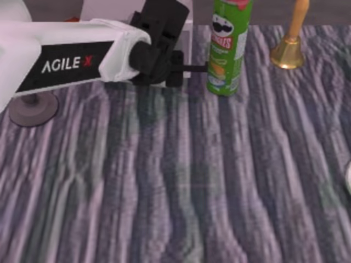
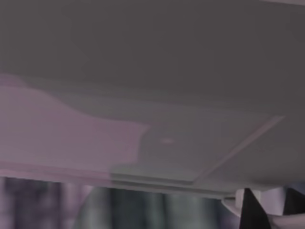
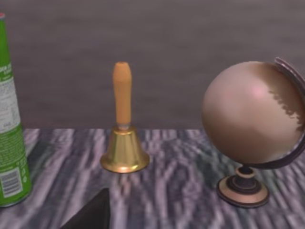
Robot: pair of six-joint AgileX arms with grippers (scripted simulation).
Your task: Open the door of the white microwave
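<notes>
From overhead we look steeply down on the wood-grain surface (image 1: 181, 186), framing its far edge, where our left arm (image 1: 71, 57) reaches in from the left edge. Our left wrist camera sits pressed close against the white microwave (image 2: 157, 95), which fills nearly its whole view. Our right wrist camera looks low and level across the surface toward the far edge. It shares the green Pringles can (image 3: 9, 143) (image 1: 229, 46) and the brass bell (image 3: 123, 143) (image 1: 289, 41) with the top view, and alone sees the globe (image 3: 252, 114).
</notes>
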